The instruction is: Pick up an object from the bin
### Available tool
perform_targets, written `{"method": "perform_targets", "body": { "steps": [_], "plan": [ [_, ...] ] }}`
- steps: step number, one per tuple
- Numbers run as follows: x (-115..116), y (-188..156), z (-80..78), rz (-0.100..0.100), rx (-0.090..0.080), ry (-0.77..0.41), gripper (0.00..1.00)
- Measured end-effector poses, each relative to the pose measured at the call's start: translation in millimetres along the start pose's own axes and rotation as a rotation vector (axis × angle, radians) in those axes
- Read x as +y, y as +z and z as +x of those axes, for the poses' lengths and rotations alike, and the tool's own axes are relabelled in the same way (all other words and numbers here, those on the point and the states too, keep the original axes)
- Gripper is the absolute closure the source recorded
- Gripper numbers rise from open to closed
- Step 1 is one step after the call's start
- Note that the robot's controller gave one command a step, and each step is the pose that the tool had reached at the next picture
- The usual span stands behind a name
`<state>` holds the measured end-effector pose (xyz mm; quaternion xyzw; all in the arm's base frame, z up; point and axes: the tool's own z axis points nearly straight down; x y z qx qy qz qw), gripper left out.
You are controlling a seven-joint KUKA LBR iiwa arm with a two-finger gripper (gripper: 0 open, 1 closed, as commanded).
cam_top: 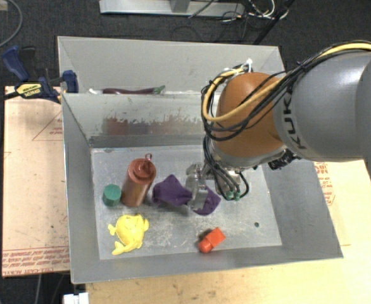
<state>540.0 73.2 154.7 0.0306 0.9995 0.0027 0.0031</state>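
- Dark floor at the top and left, cords trailing across the top of the frame, and dead centre sits the grey metal bin [78, 189], scuffed and speckled on its bottom.
- In from the right comes the big grey arm [328, 113], its rounded orange cover [245, 119] wrapped in yellow and black cables [218, 100], hanging over the bin's middle.
- Below that cover the pincer [198, 192] is down low, right on top of a crumpled purple thing [169, 192], perhaps cloth or soft plastic, lying at the centre of the bin's bottom.
- Released or clenched? I cannot tell from this angle; the metal parts sit against the purple folds, and some purple pokes out on the pincer's lower-right side too.
- Just left of the purple thing, touching it, lies a brown bottle [137, 183], neck pointing to the top of the frame.
- Tucked against the bottle's left side: a small green cylinder [112, 195].
- Lower left, a yellow toy figure [128, 232] lies flat, apart from the rest.
- Lower centre, below the pincer, a small orange-red piece [211, 239] rests alone.
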Motion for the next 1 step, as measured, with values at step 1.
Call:
{"method": "perform_targets", "body": {
  "steps": [1],
  "plan": [
    [-5.3,-133.7,13.7,-0.001,-0.004,0.014,1.00]
  ]
}}
